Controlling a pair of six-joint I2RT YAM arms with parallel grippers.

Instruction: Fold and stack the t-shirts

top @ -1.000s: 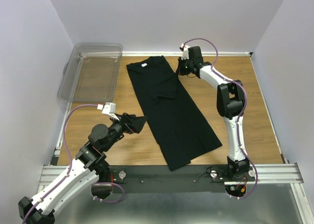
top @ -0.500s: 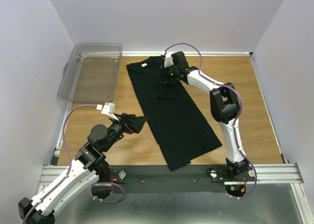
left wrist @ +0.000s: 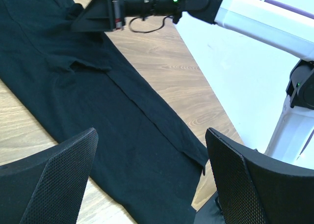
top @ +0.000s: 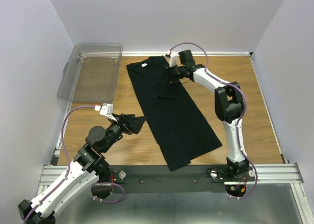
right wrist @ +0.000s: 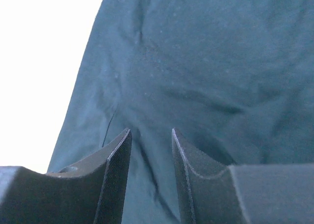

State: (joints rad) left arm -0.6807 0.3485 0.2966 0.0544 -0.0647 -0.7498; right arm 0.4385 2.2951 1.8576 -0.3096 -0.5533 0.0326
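Observation:
One black t-shirt [top: 171, 113] lies flat on the wooden table, folded into a long strip running from back left to front right, its white neck label [top: 143, 65] at the far end. My right gripper [top: 170, 76] is low over the folded sleeve near the collar. In the right wrist view its jaws [right wrist: 151, 131] stand partly apart, open, with a ridge of wrinkled cloth [right wrist: 206, 62] below the gap. My left gripper [top: 140, 122] hovers wide open just off the strip's left edge, holding nothing. The left wrist view [left wrist: 151, 131] looks along the t-shirt [left wrist: 122, 135] toward the right gripper [left wrist: 86, 20].
A clear plastic bin [top: 93, 71] stands at the back left, on the table. Bare wood [top: 240, 96] lies to the right of the shirt. White walls close in the back and both sides. The arms' base rail [top: 171, 174] runs along the near edge.
My right gripper moved left from the shirt's right edge to over the folded sleeve, and its jaws went from shut to partly apart. The left arm barely shifted.

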